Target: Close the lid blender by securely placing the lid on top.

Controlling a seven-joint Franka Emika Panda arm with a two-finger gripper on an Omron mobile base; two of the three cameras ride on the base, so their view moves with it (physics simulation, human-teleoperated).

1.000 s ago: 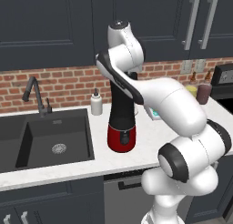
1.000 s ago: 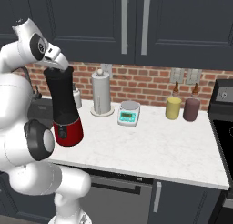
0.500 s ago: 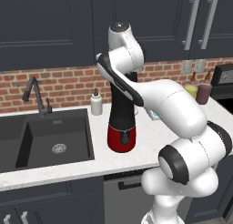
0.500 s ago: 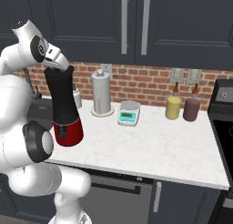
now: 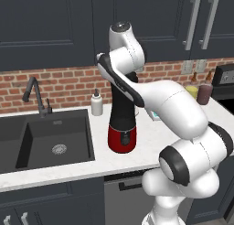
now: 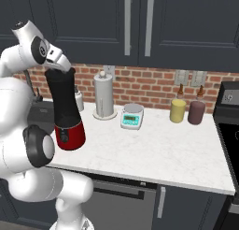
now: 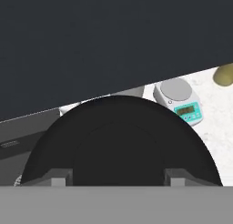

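White speckled counter (image 6: 154, 149) bears cylindrical black blender (image 5: 122, 119); end effector (image 7: 118, 176) grip unclear.

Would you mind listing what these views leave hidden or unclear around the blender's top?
- Lid: hand view, a black disc cut off by the bottom edge; whether it is seated cannot be told.
- Blender top: left base view, covered by the arm.
- Blender rim: right base view, the white hand overlaps it.
- Gripper: hand view, tips barely clear the bottom edge; grasp unclear.

base views flank blender (image 5: 122, 123), hand view overhead
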